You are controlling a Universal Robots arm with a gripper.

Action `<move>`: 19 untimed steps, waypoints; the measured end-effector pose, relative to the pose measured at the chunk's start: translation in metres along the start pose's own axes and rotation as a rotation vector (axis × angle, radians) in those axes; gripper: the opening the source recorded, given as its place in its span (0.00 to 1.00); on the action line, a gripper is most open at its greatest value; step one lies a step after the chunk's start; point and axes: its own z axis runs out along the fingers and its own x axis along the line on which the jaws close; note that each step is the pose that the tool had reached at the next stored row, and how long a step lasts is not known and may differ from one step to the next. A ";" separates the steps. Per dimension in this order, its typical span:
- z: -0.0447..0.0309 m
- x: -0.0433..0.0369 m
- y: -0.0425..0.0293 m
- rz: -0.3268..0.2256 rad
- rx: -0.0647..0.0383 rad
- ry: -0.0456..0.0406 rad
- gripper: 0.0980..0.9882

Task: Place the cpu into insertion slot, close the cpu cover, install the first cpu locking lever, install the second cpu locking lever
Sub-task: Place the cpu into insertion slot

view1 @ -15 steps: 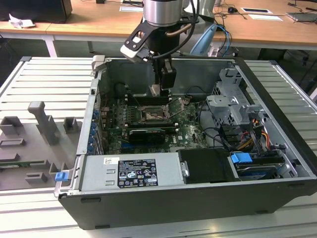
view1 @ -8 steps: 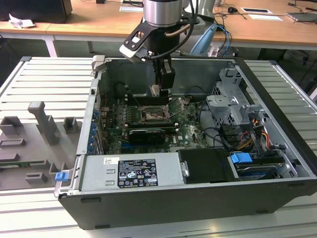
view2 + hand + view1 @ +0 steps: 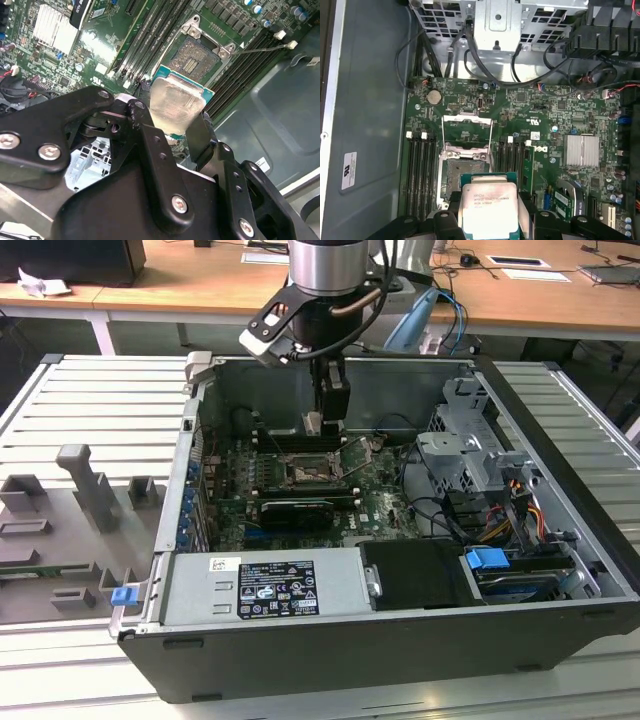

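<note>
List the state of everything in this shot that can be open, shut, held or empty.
gripper, jaws shut on the cpu.
cpu, held in the air, not yet seated.
insertion slot, empty and uncovered.
cpu cover, swung open.
locking lever, unlatched, swung out.
computer case, side open.

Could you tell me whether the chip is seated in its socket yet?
Out: the gripper holds the chip clear of the socket, whose centre is bare.
</note>
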 end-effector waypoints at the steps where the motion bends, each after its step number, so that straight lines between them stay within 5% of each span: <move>1: 0.0002 0.0000 0.0000 0.008 0.000 -0.0006 0.48; 19: 0.0073 0.0000 -0.0006 0.052 0.000 -0.0039 0.48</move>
